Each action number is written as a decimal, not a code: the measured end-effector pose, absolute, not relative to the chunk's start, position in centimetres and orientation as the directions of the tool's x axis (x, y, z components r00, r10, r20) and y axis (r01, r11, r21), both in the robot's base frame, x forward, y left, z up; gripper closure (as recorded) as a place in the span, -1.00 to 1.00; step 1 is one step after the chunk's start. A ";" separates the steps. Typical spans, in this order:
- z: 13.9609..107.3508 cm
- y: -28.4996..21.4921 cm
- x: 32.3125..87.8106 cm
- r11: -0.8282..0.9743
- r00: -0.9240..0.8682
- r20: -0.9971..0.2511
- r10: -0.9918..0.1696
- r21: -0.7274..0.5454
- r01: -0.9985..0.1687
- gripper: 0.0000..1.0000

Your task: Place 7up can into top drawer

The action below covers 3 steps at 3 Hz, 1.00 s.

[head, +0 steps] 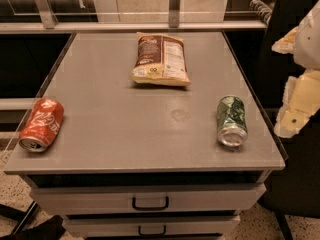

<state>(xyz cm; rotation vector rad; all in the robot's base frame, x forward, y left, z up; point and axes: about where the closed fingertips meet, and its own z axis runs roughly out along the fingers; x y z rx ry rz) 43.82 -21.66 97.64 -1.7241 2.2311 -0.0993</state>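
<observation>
Item 1, gripper (299, 104): pale cream shapes at the right edge of the frame, cut off by that edge and set against a dark background. It hangs right of the cabinet top (125, 114), apart from everything on it. It is spread wide open.

Item 2, top drawer (90, 201): a pale-grey front with a black bar handle (150, 203), low in the frame. A dark gap runs between it and the cabinet top, and the inside is hidden.

Item 3, lower drawer (100, 226): a similar front, cut off by the bottom edge.

Item 4, 7up can (231, 120): lies on its side at the right of the cabinet top, near the right edge. The body is green with pale markings and looks slightly dented. One shiny silver end faces the bottom of the frame. Lettering is too blurred to read.

Item 5, red cola can (41, 124): lies on its side at the far left of the top, well apart from the green can.

Item 6, snack bag (160, 59): brown and yellow, lying flat at upper centre. Its print is illegible.
</observation>
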 end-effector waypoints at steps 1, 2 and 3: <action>97.6 -21.7 43.8 0.270 -0.221 -0.207 -0.953 -0.247 -0.931 -1.00; 97.1 -21.8 44.3 0.288 -0.236 -0.222 -0.946 -0.246 -0.925 -1.00; 93.0 -21.7 46.4 0.356 -0.298 -0.261 -0.918 -0.212 -0.910 -1.00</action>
